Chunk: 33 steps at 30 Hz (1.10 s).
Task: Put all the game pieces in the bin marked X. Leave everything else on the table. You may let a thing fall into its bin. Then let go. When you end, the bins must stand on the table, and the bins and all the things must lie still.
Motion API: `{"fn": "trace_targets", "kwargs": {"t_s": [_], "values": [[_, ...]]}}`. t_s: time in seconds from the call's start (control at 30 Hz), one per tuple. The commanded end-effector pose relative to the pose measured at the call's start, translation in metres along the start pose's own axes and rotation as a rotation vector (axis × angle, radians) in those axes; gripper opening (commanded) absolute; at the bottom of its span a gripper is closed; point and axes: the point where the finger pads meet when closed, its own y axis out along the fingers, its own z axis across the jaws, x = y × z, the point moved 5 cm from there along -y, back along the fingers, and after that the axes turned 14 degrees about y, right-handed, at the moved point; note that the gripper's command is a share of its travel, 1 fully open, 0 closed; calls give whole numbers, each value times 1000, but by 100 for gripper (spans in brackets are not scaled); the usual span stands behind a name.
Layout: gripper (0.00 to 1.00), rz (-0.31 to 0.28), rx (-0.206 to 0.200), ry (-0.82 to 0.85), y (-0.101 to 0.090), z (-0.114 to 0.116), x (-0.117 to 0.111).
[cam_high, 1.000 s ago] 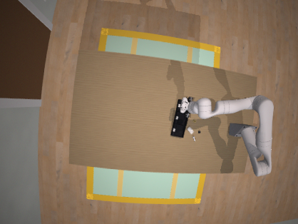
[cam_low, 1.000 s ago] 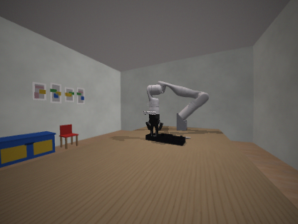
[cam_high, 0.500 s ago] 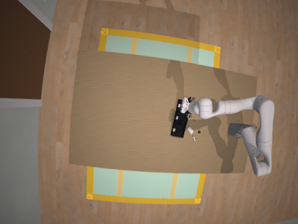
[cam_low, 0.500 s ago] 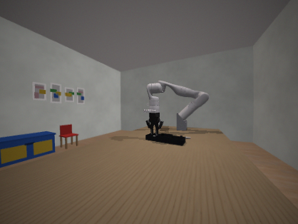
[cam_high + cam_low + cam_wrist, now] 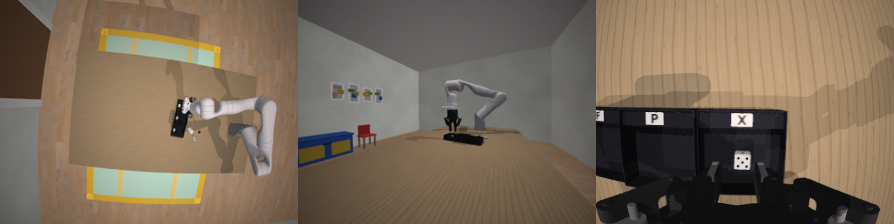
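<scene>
In the wrist view the white die [image 5: 743, 160] lies inside the bin marked X [image 5: 741, 120] — the rightmost black compartment. It shows between the fingertips of the gripper [image 5: 737, 175] but below them, not touching. The fingers stand partly apart and hold nothing — poised above that bin on the table [image 5: 125, 107].

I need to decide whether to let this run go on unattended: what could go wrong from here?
1. The tool hangs partly open above the X bin, and the die seems to lie inside. If the die is not lying still yet, leaving is premature.
2. Small pieces lie on the table beside the bins, too small to identify, so a non-game thing could be binned by mistake.
</scene>
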Motion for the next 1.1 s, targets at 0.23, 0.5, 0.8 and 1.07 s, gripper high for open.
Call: {"fn": "trace_targets", "kwargs": {"t_s": [0.23,0.5,0.8,1.07], "values": [[31,13,5,2,-14,2,-3],[41,9,-1,308,-15,-41,37],[41,-5,-15,535,-17,-82,76],[41,13,1,637,-19,-127,118]]}}
